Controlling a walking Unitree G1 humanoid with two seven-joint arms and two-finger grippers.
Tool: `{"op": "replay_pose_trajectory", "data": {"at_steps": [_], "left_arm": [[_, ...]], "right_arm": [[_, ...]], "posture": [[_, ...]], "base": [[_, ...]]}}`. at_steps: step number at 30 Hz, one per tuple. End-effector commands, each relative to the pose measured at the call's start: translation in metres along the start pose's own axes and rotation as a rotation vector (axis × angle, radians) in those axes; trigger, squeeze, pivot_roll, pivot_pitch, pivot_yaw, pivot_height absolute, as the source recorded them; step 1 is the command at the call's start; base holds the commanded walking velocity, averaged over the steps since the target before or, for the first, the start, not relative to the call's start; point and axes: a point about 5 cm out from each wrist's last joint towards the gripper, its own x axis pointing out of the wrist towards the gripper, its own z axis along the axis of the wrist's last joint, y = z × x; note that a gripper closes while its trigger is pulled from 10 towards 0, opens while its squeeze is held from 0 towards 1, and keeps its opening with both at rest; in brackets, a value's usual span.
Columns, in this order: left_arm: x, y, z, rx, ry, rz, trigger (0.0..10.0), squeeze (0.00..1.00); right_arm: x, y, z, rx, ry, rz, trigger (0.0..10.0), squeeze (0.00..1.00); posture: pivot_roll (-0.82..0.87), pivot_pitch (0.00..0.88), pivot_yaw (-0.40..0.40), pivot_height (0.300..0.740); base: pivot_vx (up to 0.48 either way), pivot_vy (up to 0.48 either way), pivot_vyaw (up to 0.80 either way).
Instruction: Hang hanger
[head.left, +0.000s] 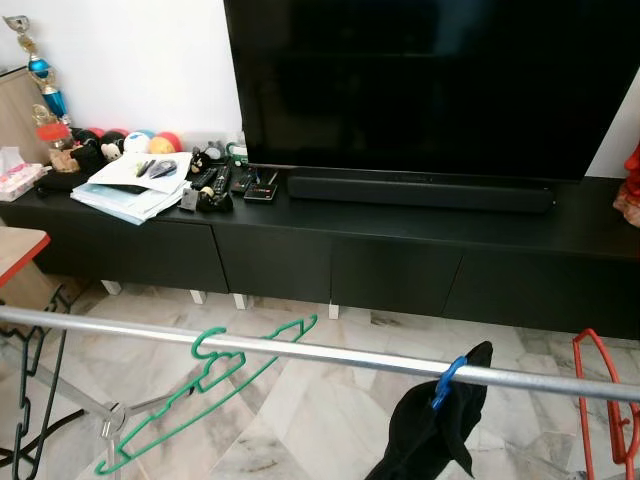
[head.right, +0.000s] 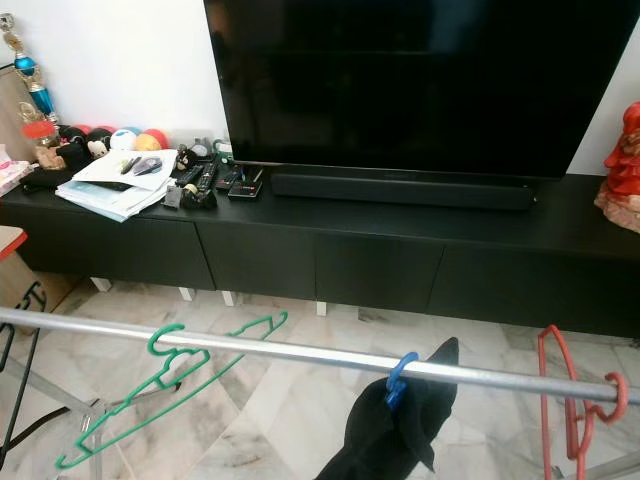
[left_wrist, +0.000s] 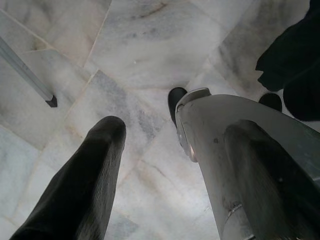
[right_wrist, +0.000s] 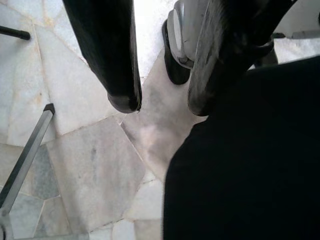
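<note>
Green hanger is hooked over the silver rail toward its left end, body tilted and dangling below. Further right along the same rail a blue hanger hook carries a black garment, and a red hanger hangs at the far right end. Left gripper points down at the marble floor, fingers spread apart with nothing between them, well clear of any hanger. Right gripper is also aimed at the floor, fingers parted and empty, with black cloth just beside it. Behind the rail there's a black TV cabinet with a big TV.
</note>
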Motion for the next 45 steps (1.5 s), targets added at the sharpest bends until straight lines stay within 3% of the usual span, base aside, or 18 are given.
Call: {"op": "replay_pose_trajectory", "data": {"at_steps": [1,45], "left_arm": [[-0.0021,-0.0022,-0.0128,-0.020,0.044,-0.006,10.0,0.00],[-0.0019,-0.0045,-0.0133,-0.036,0.043,-0.007,10.0,0.00]], "right_arm": [[-0.0007,0.0022,-0.0041,-0.018,0.013,0.012,10.0,0.00],[-0.0015,0.0037,-0.0076,-0.069,0.019,0.029,10.0,0.00]], "posture": [[0.00,0.000,0.028,0.740],[0.00,0.000,0.016,0.740]], "base": [[-0.259,0.000,0.00],[-0.259,0.000,0.00]]}}
